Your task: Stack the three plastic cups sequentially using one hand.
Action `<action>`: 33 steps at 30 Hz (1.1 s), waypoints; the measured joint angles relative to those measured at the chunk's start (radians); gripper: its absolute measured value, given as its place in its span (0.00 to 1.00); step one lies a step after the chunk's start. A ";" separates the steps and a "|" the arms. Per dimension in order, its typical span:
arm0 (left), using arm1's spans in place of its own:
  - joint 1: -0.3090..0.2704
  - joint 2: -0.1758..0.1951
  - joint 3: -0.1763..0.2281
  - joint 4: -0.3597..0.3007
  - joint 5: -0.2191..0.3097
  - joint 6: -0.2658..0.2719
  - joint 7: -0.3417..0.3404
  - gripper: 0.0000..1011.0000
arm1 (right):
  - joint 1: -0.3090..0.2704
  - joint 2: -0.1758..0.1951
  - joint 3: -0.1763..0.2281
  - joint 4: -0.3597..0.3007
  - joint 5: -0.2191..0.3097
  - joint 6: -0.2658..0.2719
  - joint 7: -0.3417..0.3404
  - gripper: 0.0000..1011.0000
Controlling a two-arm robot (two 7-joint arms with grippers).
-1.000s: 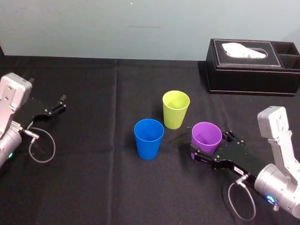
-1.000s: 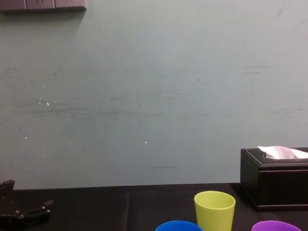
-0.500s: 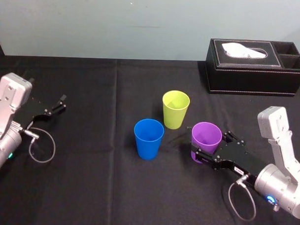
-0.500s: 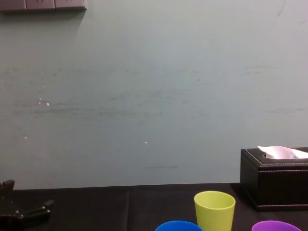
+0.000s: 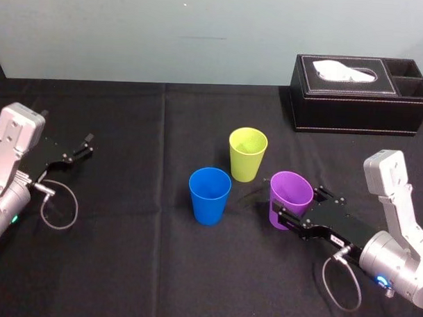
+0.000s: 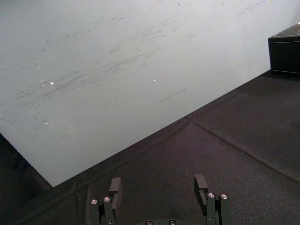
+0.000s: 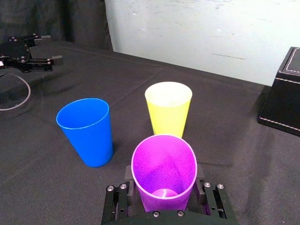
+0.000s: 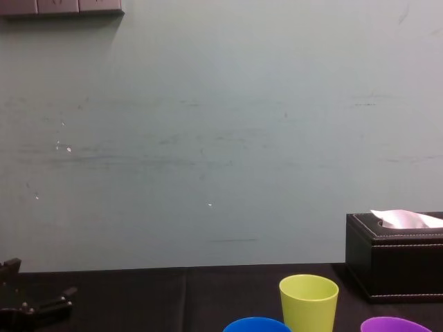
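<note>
Three cups stand close together mid-table. The yellow-green cup is farthest back, and the blue cup stands in front of it to the left. The purple cup is on the right, leaning slightly, its rim pressed oval. My right gripper is shut on its lower part, one finger on each side. My left gripper rests open and empty at the far left of the table.
A black tissue box stands at the back right against the wall. A cable loop lies by the left arm. The black cloth is bare in front of the cups.
The right gripper's fingers have closed in on the purple cup. The cup now tilts a little and its rim is squeezed. The left arm has not moved.
</note>
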 joint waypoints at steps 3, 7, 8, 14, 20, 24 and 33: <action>0.000 0.000 0.000 0.000 0.000 0.000 0.000 1.00 | 0.000 0.000 0.000 0.000 0.000 0.000 0.000 0.72; 0.000 0.000 0.000 0.000 0.000 0.000 0.000 1.00 | 0.000 0.000 0.000 0.000 0.000 0.000 0.000 0.72; 0.000 0.000 0.000 0.000 0.000 0.000 0.000 1.00 | 0.000 0.000 0.000 0.000 0.000 0.000 0.000 0.72; 0.000 0.000 0.000 0.000 0.000 0.000 0.000 1.00 | 0.000 0.000 0.000 0.000 0.000 0.000 0.000 0.72; 0.000 0.000 0.000 0.000 0.000 0.000 0.000 1.00 | -0.024 0.000 0.021 -0.040 0.002 0.001 -0.024 0.72; 0.000 0.000 0.000 0.000 0.000 0.000 0.000 1.00 | -0.036 0.003 0.034 -0.072 0.004 0.013 -0.037 0.72; 0.000 0.000 0.000 0.000 0.000 0.000 0.000 1.00 | -0.043 0.022 0.065 -0.210 0.011 0.079 -0.060 0.72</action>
